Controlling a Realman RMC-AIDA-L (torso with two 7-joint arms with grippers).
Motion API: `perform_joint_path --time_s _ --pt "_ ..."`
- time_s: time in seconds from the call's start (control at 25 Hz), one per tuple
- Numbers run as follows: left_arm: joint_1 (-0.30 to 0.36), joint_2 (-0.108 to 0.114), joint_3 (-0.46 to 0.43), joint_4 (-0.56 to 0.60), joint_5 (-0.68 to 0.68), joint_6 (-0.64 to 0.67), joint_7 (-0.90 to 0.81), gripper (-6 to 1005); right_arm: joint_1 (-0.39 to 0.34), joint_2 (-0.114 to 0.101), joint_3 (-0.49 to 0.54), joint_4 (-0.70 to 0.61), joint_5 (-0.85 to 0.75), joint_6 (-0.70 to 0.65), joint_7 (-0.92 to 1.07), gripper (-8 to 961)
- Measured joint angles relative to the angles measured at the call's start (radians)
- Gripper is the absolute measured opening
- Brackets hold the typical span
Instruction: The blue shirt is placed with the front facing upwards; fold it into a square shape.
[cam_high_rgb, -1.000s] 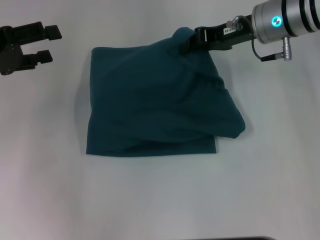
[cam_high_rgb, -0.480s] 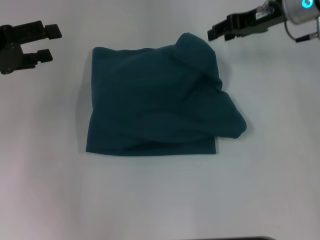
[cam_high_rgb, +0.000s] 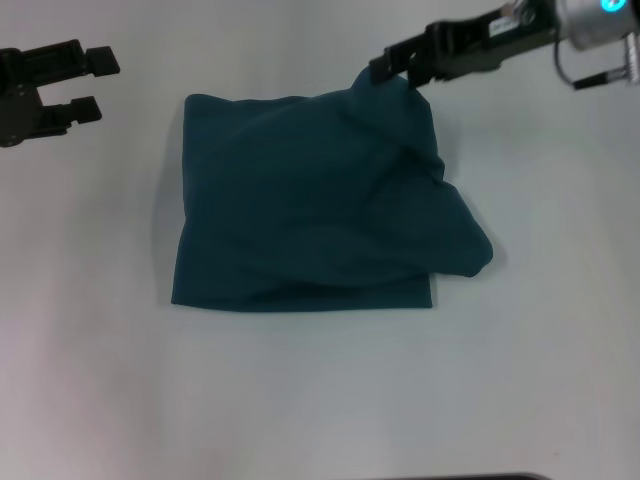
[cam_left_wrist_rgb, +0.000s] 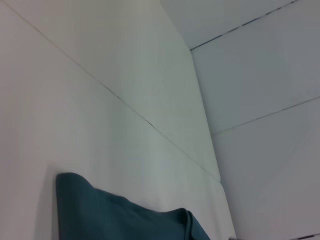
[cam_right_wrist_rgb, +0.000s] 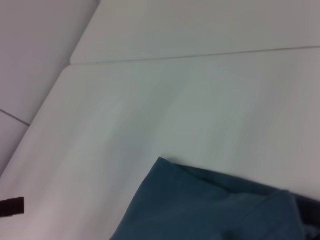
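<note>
Both hands are matte black — the right hand on a silver wrist with a cyan light, the left hand blocky.

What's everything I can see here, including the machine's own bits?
blue shirt: one, dark teal-blue, folded into a rough square in the middle of the table, its far right corner bunched up and its right side bulging out.
table: one, white, under everything.
left claw: one, black, open, hovering off to the far left of the shirt, touching nothing.
right claw: one, black on a silver arm, at the shirt's bunched far right corner.
</note>
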Motion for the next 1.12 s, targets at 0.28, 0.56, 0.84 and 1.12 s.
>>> perform_joint_path --time_s 0.28,0.56,0.84,1.12 --pt "0.002 0.001 -0.028 -0.005 0.000 0.000 -0.005 846 0.045 0.040 -0.050 0.215 -0.008 0.237 -0.060 703" --pt "-0.002 0.003 -0.031 -0.002 -0.001 0.002 -0.007 846 0.064 0.071 -0.140 0.239 -0.017 0.396 -0.056 703" --pt "-0.003 0.003 -0.031 -0.001 -0.002 0.003 -0.006 847 0.026 0.047 -0.080 0.042 -0.009 0.182 -0.019 703" --pt "0.000 0.003 -0.035 -0.007 -0.007 0.001 -0.007 847 0.030 0.054 -0.049 0.069 0.012 0.064 -0.027 704"
